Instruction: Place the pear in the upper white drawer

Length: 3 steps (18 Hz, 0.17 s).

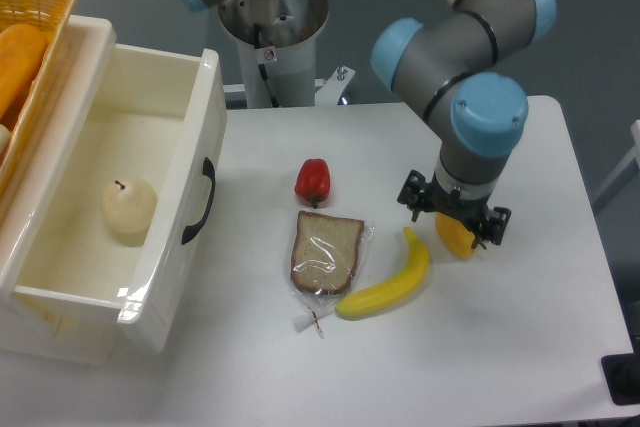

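The pear sits inside the upper white drawer, on the drawer floor towards the front panel, stem up, not touching the walls as far as I can see. The drawer is pulled open at the left of the table; the black handle curves off its front.

The gripper is well apart from the pear, way over on the right side of the table w/ the whole spread of food between them. It points down, right over the yellow bell pepper, which peeks out under it. Fingers look spread either side of the pepper, so part open at least, but whether they actually pinch the pepper I can't tell from here; the wrist hides most of it.

Other bits: a banana lies just beside the pepper, its tip near the gripper's left finger. A slice of bread in a clear bag lies next to the banana, approx. mid-table. A red pepper is just above the bread. A woven yellow basket sits at the far left behind the drawer w/ sth orange in it.
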Available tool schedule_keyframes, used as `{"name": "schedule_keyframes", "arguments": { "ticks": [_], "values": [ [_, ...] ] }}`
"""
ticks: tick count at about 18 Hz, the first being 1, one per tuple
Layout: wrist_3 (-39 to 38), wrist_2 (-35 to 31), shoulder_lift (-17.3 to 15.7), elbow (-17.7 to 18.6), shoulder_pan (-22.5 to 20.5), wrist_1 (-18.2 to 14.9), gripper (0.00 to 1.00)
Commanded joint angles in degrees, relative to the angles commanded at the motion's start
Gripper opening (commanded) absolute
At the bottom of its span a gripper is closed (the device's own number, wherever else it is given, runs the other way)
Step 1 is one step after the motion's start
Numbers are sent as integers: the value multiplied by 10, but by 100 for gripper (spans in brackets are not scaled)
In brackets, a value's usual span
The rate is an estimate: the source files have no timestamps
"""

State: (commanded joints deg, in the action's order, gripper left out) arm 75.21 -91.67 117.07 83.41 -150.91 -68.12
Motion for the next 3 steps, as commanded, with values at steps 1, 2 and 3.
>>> {"name": "schedule_keyframes", "arguments": {
  "ticks": [1,2,3],
  "values": [
    [20,1,-3,1,-3,0,100],
    [32,1,-4,2,-6,0,100],
    [34,1,-4,2,-6,0,100]
  ]
}}
